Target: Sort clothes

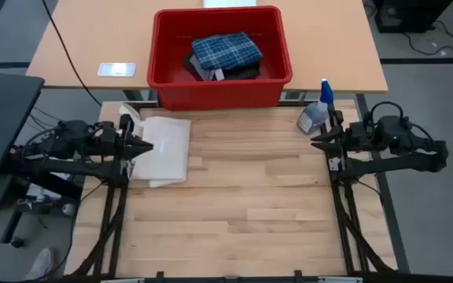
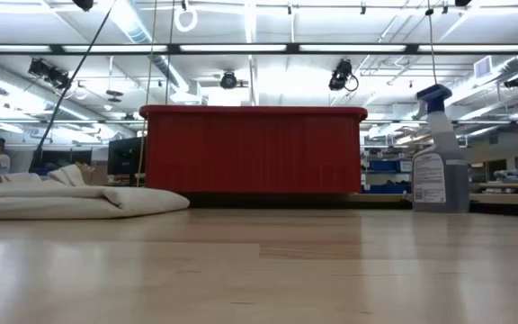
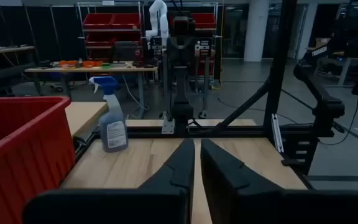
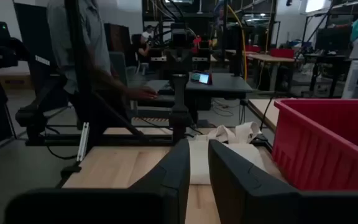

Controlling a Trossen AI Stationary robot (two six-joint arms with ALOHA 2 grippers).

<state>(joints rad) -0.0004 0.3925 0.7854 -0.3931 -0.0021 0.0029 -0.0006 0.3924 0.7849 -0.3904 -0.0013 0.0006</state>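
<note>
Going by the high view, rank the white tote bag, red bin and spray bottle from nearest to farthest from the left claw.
1. White tote bag: right beside the left claw, on the table's left.
2. Red bin: at the table's far edge, centre.
3. Spray bottle: far right, by the right arm.

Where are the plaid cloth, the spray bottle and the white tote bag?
plaid cloth (image 1: 226, 50), high view, middle of its folded top face, inside the red bin.
spray bottle (image 2: 439, 180), low view, on its clear body.
white tote bag (image 1: 166, 149), high view, middle of its flat body.
</note>
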